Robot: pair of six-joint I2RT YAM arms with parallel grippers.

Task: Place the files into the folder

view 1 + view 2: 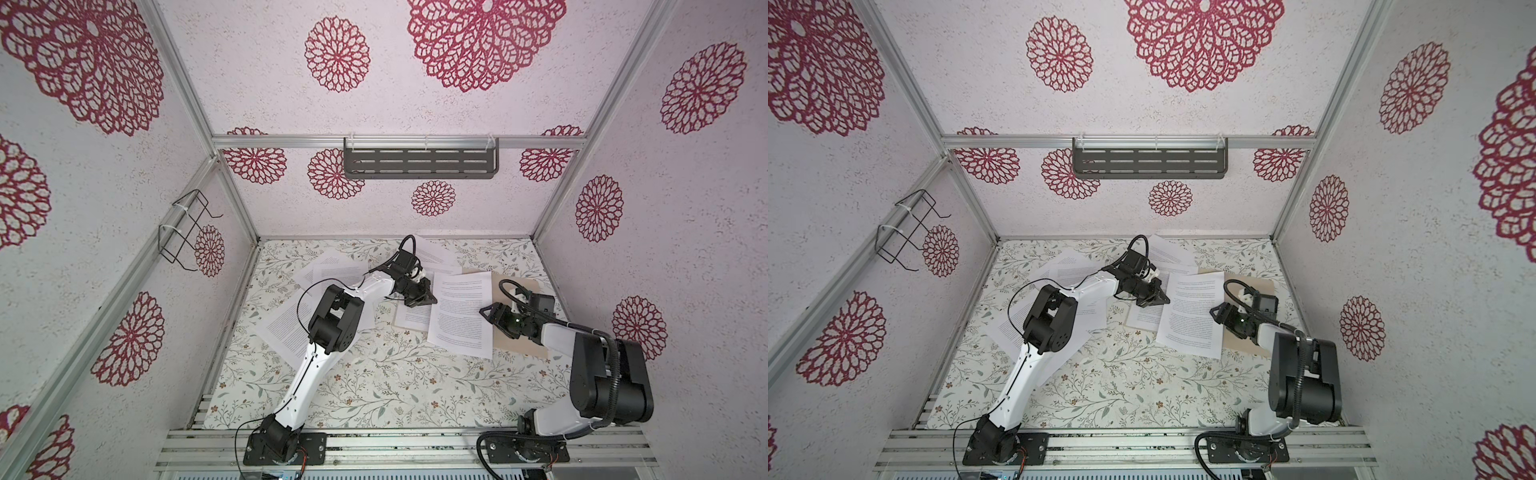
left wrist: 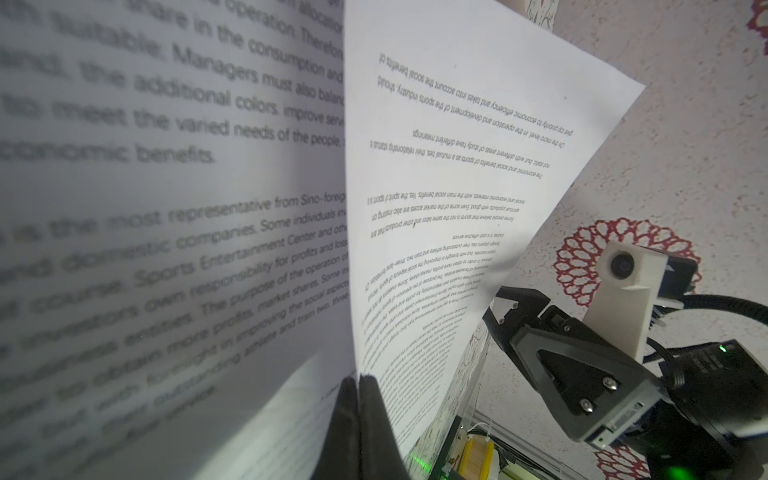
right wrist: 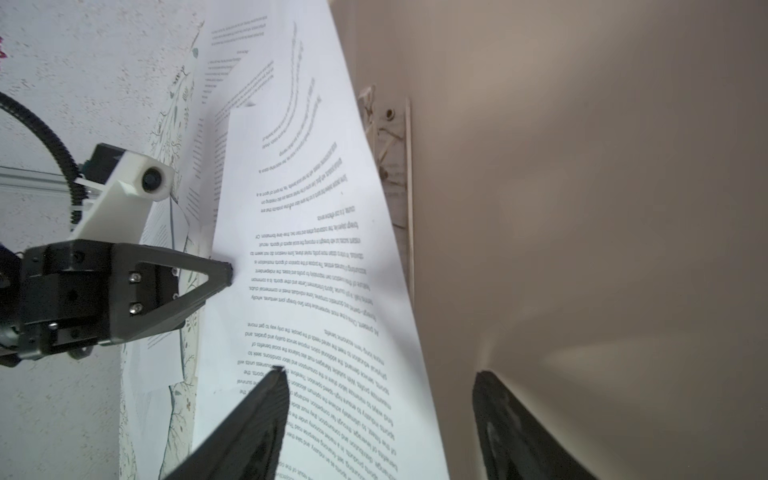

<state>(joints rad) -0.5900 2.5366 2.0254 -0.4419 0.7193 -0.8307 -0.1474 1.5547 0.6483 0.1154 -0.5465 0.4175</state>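
one white printed paper sheet (image 1: 461, 316) lies partly across the open tan cardboard folder (image 3: 582, 208), right of the table's (image 1: 374, 382) middle. my left claw (image 1: 431, 300) pinches that sheet's edge, fully closed. my right claw (image 1: 485, 311) stands part open astride sheet and folder, gripping nothing. other loose sheets (image 1: 286, 328) lie outside.

**A:** What colours are the walls?

**B:** In both top views, the speckled, pale pinkish-white wall panels (image 1: 415, 104) carry crimson lace-like flower rosettes.

**A:** And the table?

**B:** A cream tablecloth (image 1: 395, 382) has grey-green leafy vines and small brown flowers. At centre frame are white paper sheets (image 1: 463, 316) printed with black text. At centre right is a plain tan cardboard folder (image 1: 513, 349).

**A:** The hardware?

**B:** Two robot arms (image 1: 307, 374) have white shells and black joints. At upper centre is a dark grey slotted metal shelf (image 1: 419, 164). At left is a black wire basket (image 1: 183, 232).
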